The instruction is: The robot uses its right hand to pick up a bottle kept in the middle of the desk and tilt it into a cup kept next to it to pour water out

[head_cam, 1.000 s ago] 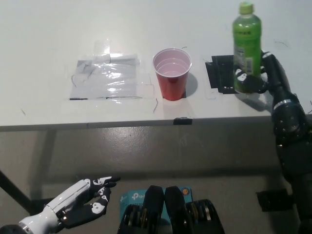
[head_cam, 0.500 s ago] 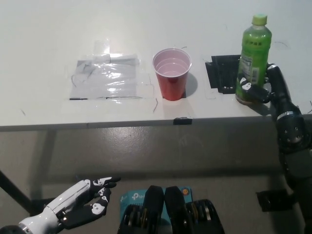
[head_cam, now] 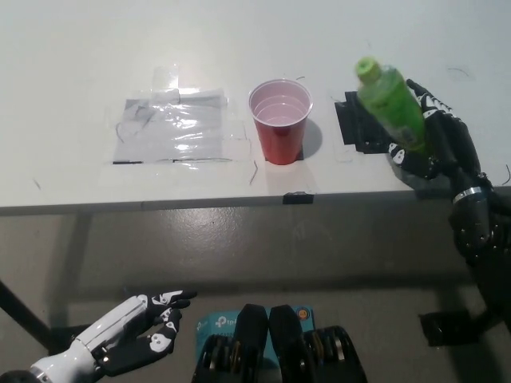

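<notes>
The white desk [head_cam: 96, 48] fills the upper part of the head view, its front edge running across the middle. On it lies a patch of clear plastic sheet or tape [head_cam: 177, 126], crinkled and glossy, so its exact outline is hard to make out. The black right hand [head_cam: 431, 144] comes up over the desk's right end with its fingers [head_cam: 399, 152] opening beside the lower body of the green bottle [head_cam: 391, 104]. The bottle leans with its capped top toward the red cup [head_cam: 280, 120]; its base is hidden by the hand, and its outline is blurred. A black mat [head_cam: 359, 120] lies partly covered beneath bottle and hand. The cup stands upright near the desk's middle, well left of the bottle; its contents cannot be judged. The white left hand [head_cam: 132, 335] rests below the desk at lower left, fingers apart, empty.
</notes>
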Controlling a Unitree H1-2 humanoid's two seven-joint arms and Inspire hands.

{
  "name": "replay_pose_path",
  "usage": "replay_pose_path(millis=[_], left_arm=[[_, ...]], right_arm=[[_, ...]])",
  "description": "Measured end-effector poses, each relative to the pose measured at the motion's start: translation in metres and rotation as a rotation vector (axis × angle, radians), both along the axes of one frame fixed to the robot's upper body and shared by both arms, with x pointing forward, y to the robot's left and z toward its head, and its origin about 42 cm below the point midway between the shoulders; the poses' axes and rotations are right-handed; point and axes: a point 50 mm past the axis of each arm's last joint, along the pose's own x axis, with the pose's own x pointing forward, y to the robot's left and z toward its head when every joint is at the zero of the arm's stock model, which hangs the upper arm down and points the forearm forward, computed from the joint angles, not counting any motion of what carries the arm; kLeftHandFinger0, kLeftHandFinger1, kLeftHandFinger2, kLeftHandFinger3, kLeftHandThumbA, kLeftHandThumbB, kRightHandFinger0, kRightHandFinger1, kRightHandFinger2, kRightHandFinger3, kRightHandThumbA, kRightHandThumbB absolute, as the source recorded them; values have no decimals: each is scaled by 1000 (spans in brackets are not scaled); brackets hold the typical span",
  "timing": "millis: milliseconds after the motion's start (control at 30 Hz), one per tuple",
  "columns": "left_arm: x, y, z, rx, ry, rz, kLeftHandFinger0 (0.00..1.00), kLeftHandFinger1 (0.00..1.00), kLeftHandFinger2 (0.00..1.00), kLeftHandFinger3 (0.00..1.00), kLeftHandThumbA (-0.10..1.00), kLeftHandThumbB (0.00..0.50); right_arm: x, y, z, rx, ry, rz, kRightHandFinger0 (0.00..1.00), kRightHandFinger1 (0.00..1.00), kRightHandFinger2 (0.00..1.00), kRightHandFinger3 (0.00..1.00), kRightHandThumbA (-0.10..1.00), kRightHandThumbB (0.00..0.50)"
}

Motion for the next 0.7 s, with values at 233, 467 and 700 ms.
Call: replay_pose_path(millis=[233, 467, 700], left_arm=[[-1, -1, -1, -5, 0, 1, 1000, 1000, 1000, 1000, 882, 272], [-2, -2, -2, -12, -2, 2, 1000, 1000, 1000, 1000, 874, 278], [-2, -2, -2, -11, -5, 2, 1000, 1000, 1000, 1000, 870, 265]], right_arm=[[0, -2, -6, -40, 2, -44, 1000, 1000, 1000, 1000, 625, 338], [-1, -4, -8, -44, 5, -59, 1000, 1000, 1000, 1000, 628, 342], [0, -4, -8, -50, 3, -72, 1000, 1000, 1000, 1000, 644, 359]])
